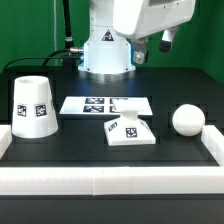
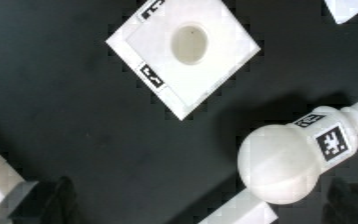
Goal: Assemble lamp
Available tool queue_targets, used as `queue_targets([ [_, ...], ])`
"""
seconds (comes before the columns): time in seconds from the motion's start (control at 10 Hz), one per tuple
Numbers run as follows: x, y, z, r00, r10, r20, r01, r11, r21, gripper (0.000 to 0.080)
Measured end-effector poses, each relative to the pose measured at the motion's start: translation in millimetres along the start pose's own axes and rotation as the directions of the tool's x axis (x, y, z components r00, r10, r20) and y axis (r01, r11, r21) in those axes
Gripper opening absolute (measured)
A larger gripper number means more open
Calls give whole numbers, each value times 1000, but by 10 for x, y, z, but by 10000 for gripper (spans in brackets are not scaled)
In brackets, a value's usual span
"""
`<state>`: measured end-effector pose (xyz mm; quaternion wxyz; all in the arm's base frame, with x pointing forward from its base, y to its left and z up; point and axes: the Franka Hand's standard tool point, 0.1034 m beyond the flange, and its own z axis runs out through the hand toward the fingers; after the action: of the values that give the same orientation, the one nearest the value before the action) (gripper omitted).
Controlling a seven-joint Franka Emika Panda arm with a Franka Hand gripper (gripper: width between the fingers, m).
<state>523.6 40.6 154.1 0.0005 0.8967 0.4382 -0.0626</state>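
Claw (image 2: 197, 203) spread, aloft; bulb (image 2: 300, 155) on its side, long axis level.

Frontal raised exterior view; close top-down wrist view; shared: base (image 2: 185, 48), bulb (image 2: 286, 166).

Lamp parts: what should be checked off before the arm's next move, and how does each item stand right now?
1. Hand empty and open: ok.
2. Base flat, socket hole facing up: ok.
3. Bulb lying free on its side, touching no other part: ok.
4. Shade standing clear of base and bulb: ok.
5. Hand lined up over one part: not ok, neither base nor bulb lies between its jaws.
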Motion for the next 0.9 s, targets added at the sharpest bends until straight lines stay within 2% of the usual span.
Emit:
queue_targets([
  [0.5, -27, 27, 33, 1000, -23, -1, 23, 1000, 4, 700],
  [0.7, -224, 242, 245, 998, -62, -3, 63, 998, 18, 700],
  [0.9, -250, 386, 342, 997, -71, -4, 71, 997, 28, 700],
])
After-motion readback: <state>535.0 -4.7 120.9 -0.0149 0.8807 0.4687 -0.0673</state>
